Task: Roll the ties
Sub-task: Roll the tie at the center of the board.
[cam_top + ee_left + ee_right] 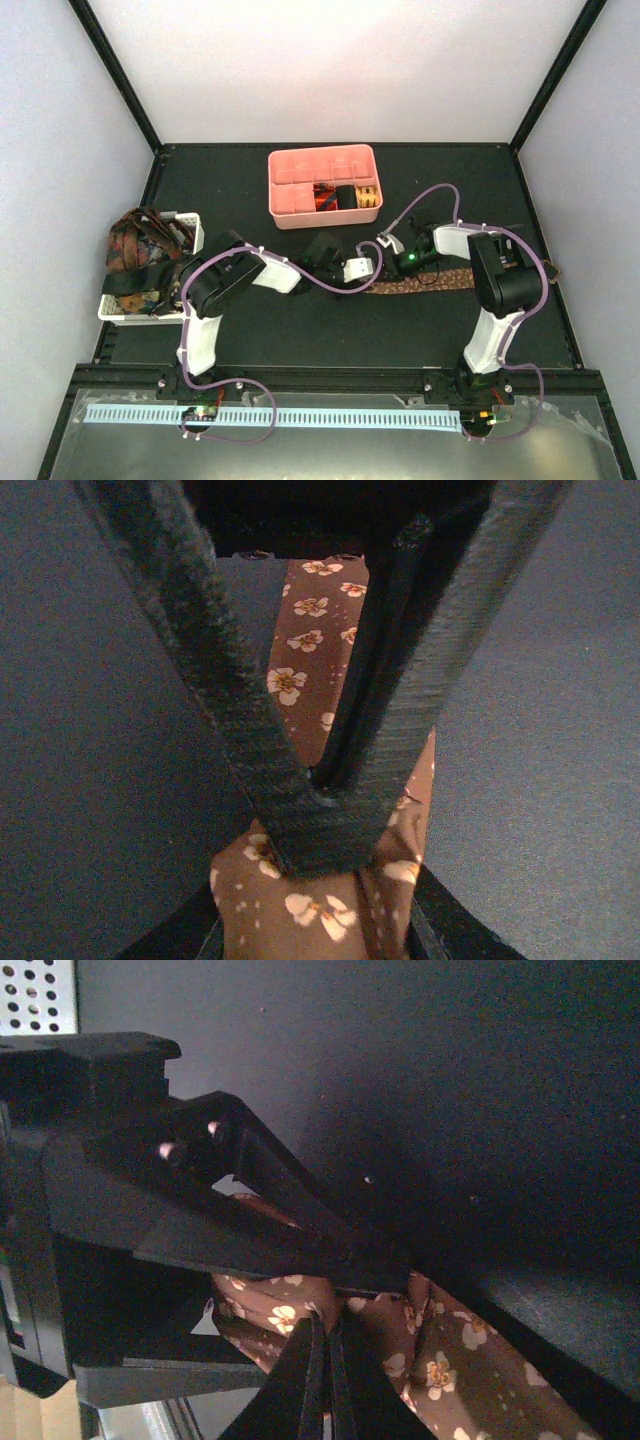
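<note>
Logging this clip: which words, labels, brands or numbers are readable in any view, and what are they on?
None: no readable text in any view.
The brown tie shows only a small flower print, with no label in sight.
The pink tray and the white basket show no markings.
The white slotted strip at the near edge has slots only.

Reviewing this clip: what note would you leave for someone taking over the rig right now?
Left gripper: closed on the bunched end of the brown tie, by the look of it.
Right gripper: shut, tips at that same end; unclear whether it pinches cloth.
Rest of the brown tie lies flat and unrolled on the table.
Done: rolled ties sit in the pink tray.
To do: roll the brown tie, then the heap of ties in the white basket.
</note>
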